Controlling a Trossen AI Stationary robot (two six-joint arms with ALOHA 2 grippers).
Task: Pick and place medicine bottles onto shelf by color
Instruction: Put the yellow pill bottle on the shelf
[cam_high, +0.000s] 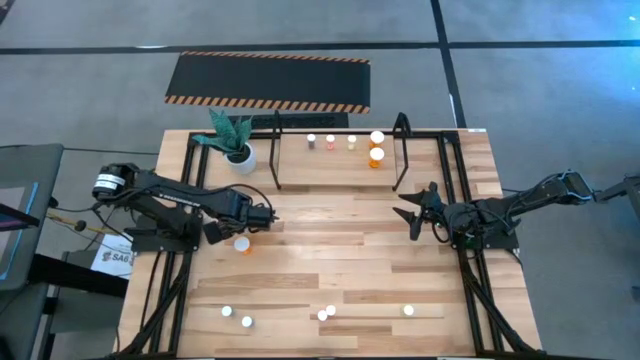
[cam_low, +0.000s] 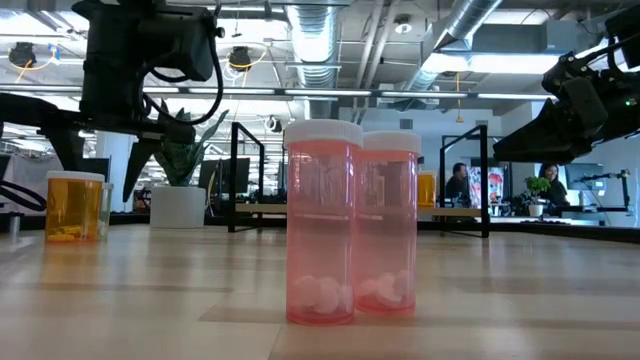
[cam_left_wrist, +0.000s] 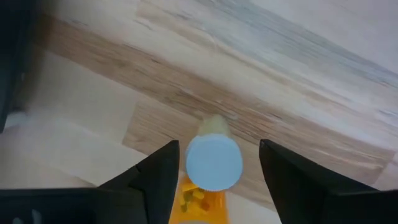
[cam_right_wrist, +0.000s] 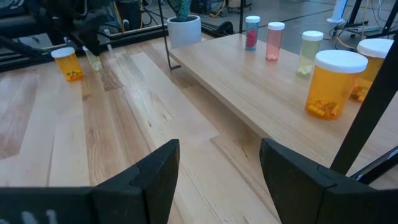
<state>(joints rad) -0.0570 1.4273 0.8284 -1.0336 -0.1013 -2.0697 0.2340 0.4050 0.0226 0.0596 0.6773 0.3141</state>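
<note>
A small orange medicine bottle (cam_left_wrist: 213, 167) with a white cap stands upright on the table at the left (cam_high: 242, 244). My left gripper (cam_left_wrist: 219, 145) hangs over a pale yellow-green bottle beside it, pointing down and open, one finger on each side of the cap with a gap on both sides. My right gripper (cam_right_wrist: 219, 155) waits open at the table's right (cam_high: 418, 212), with nothing between its fingers. The shelf (cam_high: 400, 150) at the far side carries three small bottles (cam_high: 331, 141) and two larger orange ones (cam_high: 376, 155). Two pinkish bottles (cam_low: 322, 235) stand close to the low camera.
A white pot with a green plant (cam_high: 240, 155) stands just left of the shelf. A black mat with striped orange edges (cam_high: 268, 82) lies beyond the table. Several more white-capped bottles (cam_high: 247, 322) stand along the near edge. Bare wood lies between the two arms.
</note>
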